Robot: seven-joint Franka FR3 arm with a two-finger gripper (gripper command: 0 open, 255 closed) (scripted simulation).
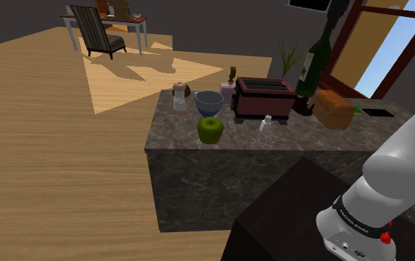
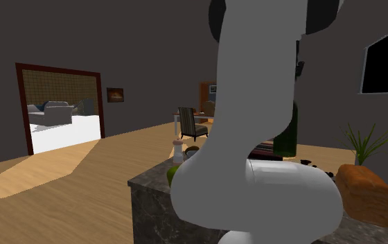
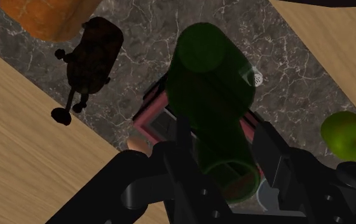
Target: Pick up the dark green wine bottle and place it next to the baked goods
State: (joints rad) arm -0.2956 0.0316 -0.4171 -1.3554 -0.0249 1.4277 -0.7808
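Gripper (image 3: 224, 143) is clamped on the neck end of the dark green wine bottle (image 3: 212, 83), with a black finger pressed on each side and the jaws only as wide as the glass. Bottle is off the stone counter (image 1: 273, 141), hanging slightly tilted in the shoulder view (image 1: 313, 70). Its base overlaps the red toaster (image 1: 264, 96) at the end nearest the bread loaf (image 1: 334, 109). Wrist view looks down the bottle: the toaster (image 3: 157, 121) is directly under it, and the white salt shaker (image 3: 257, 77) sits just beside its outline. The loaf (image 3: 43, 16) and a small dark figurine-like object (image 3: 91, 57) are off to one side, the green apple (image 3: 348, 133) to the other. In the second exterior view the bottle (image 2: 286, 132) is mostly hidden behind the arm, and the loaf (image 2: 366, 194) is near the counter edge. Also on the counter are a blue-grey bowl (image 1: 208, 102) and a grinder (image 1: 178, 96).
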